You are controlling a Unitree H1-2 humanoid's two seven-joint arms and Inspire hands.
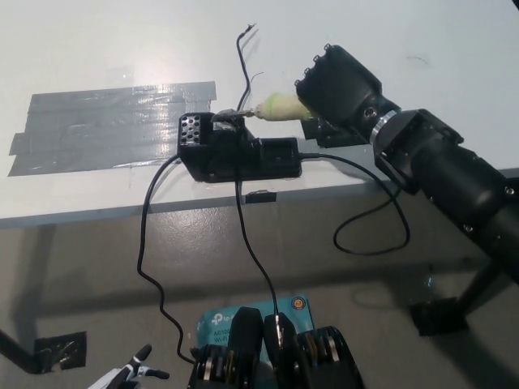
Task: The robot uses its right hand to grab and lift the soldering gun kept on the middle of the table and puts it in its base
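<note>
**Soldering gun almost docked, tip right at the base**

White surface (97,49) fills the top half of the head view, with a big patch of grey duct tape (113,126) stuck across its left side and a grey floor below the near edge.

Sitting at that near edge, just right of the tape, is the black boxy soldering base (235,154) with a perforated block at its left end. Thin black cables (146,243) trail off it down toward the floor, and another loops out to the right.

The robot's black right hand (336,85) comes in from the right and is closed around the pale yellow-green handled soldering gun (276,106), so the grab and lift look done. The gun is held roughly level, metal tip pointing left, and the tip sits right at the top of the base near the holder. I can't tell if it's actually seated in there or just touching the rim.

The white left hand (130,374) just pokes in at the bottom left corner, resting, too little showing to say how its fingers are.

My read: mostly done. What's left is sliding the gun fully into the holder and letting go.
</note>
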